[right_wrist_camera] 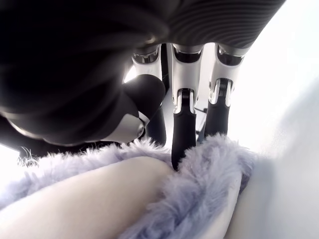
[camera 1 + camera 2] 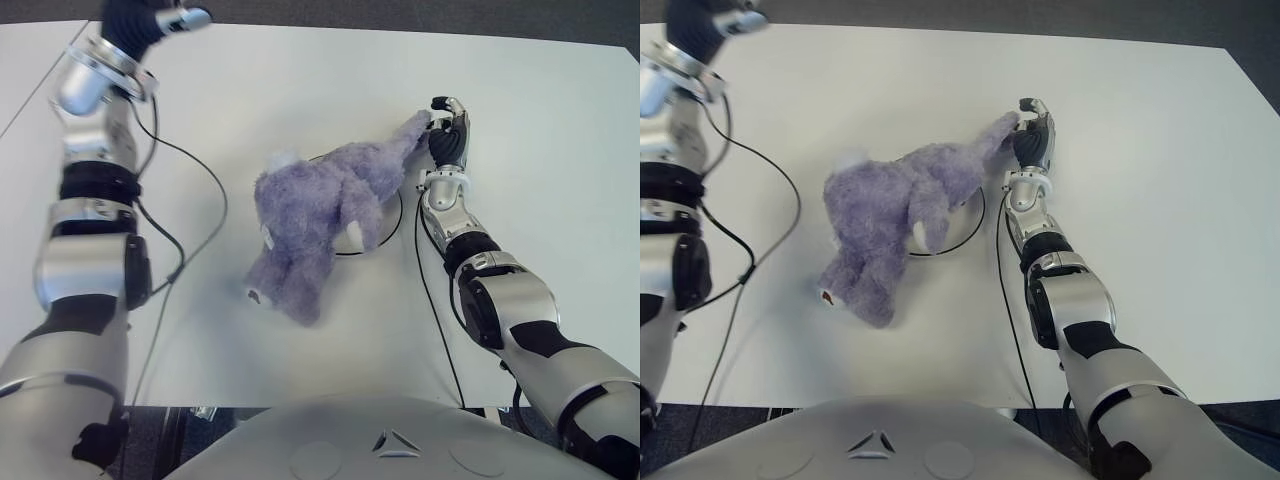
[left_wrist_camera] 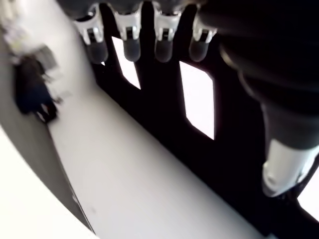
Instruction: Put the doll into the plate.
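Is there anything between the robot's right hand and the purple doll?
Nothing: the right wrist view shows the right hand closed on the doll, its fingers pressed into the fur.

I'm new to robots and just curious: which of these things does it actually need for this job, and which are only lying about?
Needed:
- purple doll, lying over the plate
- plate, mostly hidden beneath it
- right hand, fingers on the doll's limb

Lying about:
- black cables on the white table
- left hand, raised at the table's far left

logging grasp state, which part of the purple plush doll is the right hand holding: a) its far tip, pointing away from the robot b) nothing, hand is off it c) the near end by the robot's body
A: the right hand pinches the fluffy purple plush doll at its far tip; the right wrist view shows its fingers pressed into the fur.
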You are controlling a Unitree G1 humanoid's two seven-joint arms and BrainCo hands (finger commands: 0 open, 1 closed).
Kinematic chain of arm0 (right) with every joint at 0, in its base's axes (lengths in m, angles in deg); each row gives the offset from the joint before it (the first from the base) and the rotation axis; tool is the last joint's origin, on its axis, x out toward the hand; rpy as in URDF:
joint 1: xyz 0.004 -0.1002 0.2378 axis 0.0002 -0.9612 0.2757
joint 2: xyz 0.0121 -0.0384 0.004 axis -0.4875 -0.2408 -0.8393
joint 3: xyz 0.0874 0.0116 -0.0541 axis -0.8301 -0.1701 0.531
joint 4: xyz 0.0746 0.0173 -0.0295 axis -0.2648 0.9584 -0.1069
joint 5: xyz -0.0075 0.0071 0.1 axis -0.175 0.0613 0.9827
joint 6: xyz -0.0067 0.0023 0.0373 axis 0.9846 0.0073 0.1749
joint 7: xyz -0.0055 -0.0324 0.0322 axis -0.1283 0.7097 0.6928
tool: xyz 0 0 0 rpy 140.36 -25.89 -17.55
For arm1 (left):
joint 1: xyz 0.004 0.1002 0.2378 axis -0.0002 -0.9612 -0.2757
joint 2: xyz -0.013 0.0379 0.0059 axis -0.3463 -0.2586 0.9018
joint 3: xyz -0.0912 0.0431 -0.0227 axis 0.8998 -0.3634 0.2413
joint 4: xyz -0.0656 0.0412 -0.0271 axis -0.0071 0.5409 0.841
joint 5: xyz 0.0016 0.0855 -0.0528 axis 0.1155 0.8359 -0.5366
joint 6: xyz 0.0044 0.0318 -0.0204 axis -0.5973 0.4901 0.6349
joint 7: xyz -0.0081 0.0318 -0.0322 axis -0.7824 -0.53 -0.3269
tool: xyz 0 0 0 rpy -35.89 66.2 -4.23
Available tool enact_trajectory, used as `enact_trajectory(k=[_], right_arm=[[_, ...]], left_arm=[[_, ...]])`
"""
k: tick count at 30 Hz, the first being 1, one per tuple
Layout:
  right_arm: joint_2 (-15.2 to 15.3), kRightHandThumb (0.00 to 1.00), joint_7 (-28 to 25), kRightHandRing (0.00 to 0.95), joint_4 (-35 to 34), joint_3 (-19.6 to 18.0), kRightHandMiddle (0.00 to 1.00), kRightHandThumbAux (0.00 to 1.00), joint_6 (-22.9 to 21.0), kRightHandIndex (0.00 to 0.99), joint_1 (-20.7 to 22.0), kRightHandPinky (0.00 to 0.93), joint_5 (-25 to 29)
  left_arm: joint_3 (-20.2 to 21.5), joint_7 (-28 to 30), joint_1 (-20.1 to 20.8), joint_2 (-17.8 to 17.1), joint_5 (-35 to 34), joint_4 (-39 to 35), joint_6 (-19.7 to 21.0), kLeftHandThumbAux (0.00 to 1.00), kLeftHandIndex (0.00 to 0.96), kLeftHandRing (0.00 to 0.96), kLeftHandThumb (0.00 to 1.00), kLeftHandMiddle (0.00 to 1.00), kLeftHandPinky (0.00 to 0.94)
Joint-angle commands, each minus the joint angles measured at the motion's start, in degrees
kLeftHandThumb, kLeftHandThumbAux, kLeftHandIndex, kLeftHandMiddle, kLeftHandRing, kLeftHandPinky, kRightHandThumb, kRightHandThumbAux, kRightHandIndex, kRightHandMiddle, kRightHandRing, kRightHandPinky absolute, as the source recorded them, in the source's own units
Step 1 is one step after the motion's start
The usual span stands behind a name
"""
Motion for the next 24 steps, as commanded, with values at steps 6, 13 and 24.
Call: enact_trajectory(k=[6,13,24], right_arm=[[-4.47,1.000,-2.49,0.462,10.01,-1.18,0.295,0.700,-0.72,0.261,-20.06,0.408,1.26],[-4.24,1.000,-2.73,0.461,9.95,-1.52,0.293,0.701,-0.35,0.257,-20.25,0.407,1.23],[-4.03,1.000,-3.79,0.460,9.80,-2.76,0.298,0.701,0.08,0.253,-20.59,0.409,1.81]], left_arm=[[-0.64,-20.20,-8.72,10.59,9.21,14.62,-3.80,0.689,0.000,0.000,0.000,0.000,0.000],[0.07,-23.11,-10.93,14.18,9.87,16.24,-3.56,0.675,0.000,0.000,0.000,0.000,0.000],[0.99,-25.03,-15.77,17.25,10.56,17.16,-5.17,0.656,0.000,0.000,0.000,0.000,0.000]])
